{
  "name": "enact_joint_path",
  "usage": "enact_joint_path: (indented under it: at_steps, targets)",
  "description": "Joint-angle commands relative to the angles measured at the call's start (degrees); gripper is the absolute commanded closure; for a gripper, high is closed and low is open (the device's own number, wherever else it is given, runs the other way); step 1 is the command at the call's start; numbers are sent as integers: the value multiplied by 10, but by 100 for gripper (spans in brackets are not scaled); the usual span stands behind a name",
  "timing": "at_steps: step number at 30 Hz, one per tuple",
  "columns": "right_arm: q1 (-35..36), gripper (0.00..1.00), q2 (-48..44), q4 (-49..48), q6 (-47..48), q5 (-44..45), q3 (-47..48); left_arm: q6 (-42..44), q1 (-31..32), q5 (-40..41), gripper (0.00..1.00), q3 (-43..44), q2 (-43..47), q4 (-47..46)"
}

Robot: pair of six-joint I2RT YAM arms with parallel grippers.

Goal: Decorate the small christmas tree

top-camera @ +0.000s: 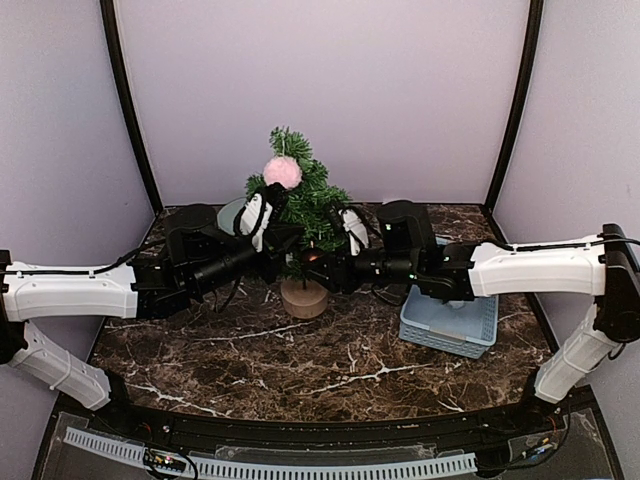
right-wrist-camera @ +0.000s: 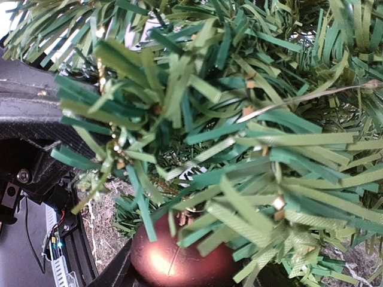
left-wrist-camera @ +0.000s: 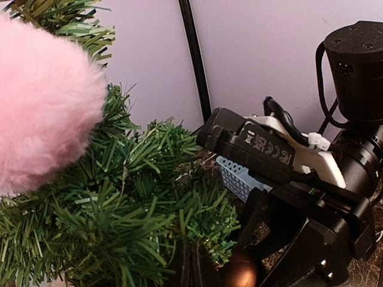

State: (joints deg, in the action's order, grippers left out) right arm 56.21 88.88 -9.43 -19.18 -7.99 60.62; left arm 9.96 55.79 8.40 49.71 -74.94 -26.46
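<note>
The small christmas tree point(top-camera: 305, 205) stands mid-table on its round wooden stump base point(top-camera: 304, 298), with a pink fluffy pompom point(top-camera: 282, 171) near its top. The pompom fills the left of the left wrist view point(left-wrist-camera: 42, 101). My right gripper point(top-camera: 320, 265) is opening around a shiny red-brown ball ornament point(right-wrist-camera: 179, 260) against the lower branches on the tree's right side. The ball also shows in the left wrist view point(left-wrist-camera: 238, 270). My left gripper point(left-wrist-camera: 192, 269) is pushed into the lower branches from the left, its dark fingers nearly together. Needles hide whether it pinches a branch.
A light blue perforated basket point(top-camera: 450, 322) sits on the marble table right of the tree, under my right arm. Its rim shows behind the branches in the left wrist view point(left-wrist-camera: 236, 174). Purple walls with black corner posts point(top-camera: 128, 110) enclose the back.
</note>
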Motion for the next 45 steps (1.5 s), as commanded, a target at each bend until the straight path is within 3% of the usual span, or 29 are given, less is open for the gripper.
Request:
enact_joint_path:
  at_steps: [1, 15, 33, 39, 45]
  targets:
    - [-7, 51, -9, -14, -2, -2, -6, -8, 2, 2, 94, -3, 26, -7]
    - [-6, 34, -28, -16, -5, -7, -23, -18, 2, -4, 75, -37, 68, -8]
    - [-2, 21, -79, -7, -15, -18, -67, -57, 2, -12, 54, -113, 148, -20]
    - [-1, 19, -103, -4, -17, -44, -88, -93, 2, 11, 48, -140, 182, -18]
    - [-3, 15, -133, 15, -22, -65, -116, -193, -24, 19, 47, -169, 223, 9]
